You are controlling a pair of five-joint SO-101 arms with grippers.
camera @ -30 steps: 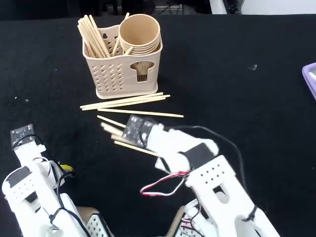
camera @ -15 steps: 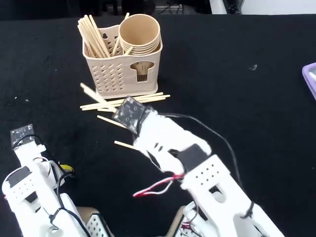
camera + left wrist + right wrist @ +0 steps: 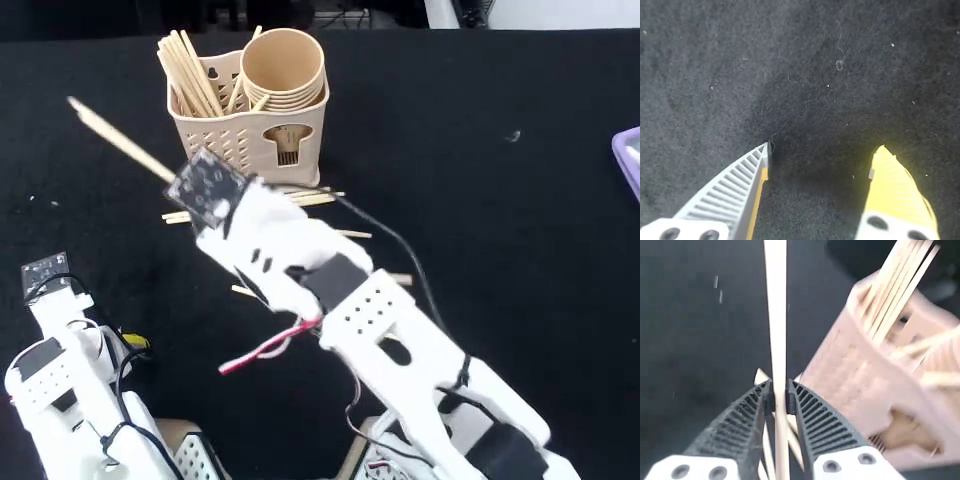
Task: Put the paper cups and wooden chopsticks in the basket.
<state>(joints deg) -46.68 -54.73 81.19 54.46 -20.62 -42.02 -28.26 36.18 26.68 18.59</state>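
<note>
A beige perforated basket (image 3: 249, 146) stands at the back of the black table, holding stacked paper cups (image 3: 283, 68) and a bunch of wooden chopsticks (image 3: 188, 72). My right gripper (image 3: 779, 390) is shut on one wooden chopstick (image 3: 118, 141), lifted in front of the basket's left side and pointing up and left. The basket (image 3: 875, 385) looms close in the right wrist view. Several loose chopsticks (image 3: 312, 198) lie on the table in front of the basket, partly hidden by the right arm. My left gripper (image 3: 820, 155) rests open on bare black cloth at the near left.
A purple tray edge (image 3: 628, 160) shows at the far right of the table. The right arm (image 3: 390, 350) stretches diagonally across the table's middle. The left arm (image 3: 60, 380) sits at the near left corner.
My right gripper has risen and swung left with the chopstick in it, from the loose pile to beside the basket's front left. The left arm has kept still.
</note>
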